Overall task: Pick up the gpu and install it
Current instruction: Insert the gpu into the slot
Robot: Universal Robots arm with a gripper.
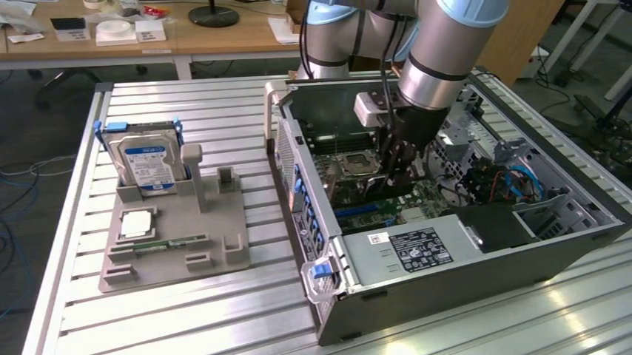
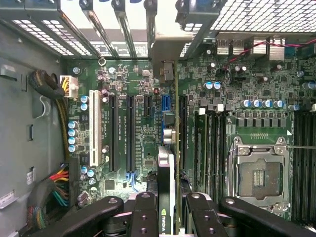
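Gripping: the gripper (image 2: 168,219) has its black fingers (image 2: 143,217) closed on the gpu (image 2: 166,168), one on each face, and holds the card edge-on inside the open computer case (image 1: 445,285).
Gpu position: between the fingers and running out past the fingertips, over the motherboard (image 2: 256,84). Its silver end bracket (image 2: 167,49) lies farthest from them, at the rear slot openings (image 2: 98,29).
Seating: it cannot be told whether the edge connector has entered a slot.
Handling: judged to be a stiff, light-to-moderate card. It is fragile at the bare board and gold contacts and should not be twisted or forced.
Hold: the flat faces over the cooler shroud look the safest place to clamp, as the fingers do now, well clear of the connector edge.
Beside the fingers: black expansion slots (image 2: 130,133) and a white slot (image 2: 92,128) on one side, the CPU socket (image 2: 259,173) on the other.
Farther off: the power supply (image 1: 415,248) sits at the case's near end.
Outside the case: well apart from the fingers, a grey tray (image 1: 177,237) carries a hard drive (image 1: 146,159) and a memory stick (image 1: 168,240).
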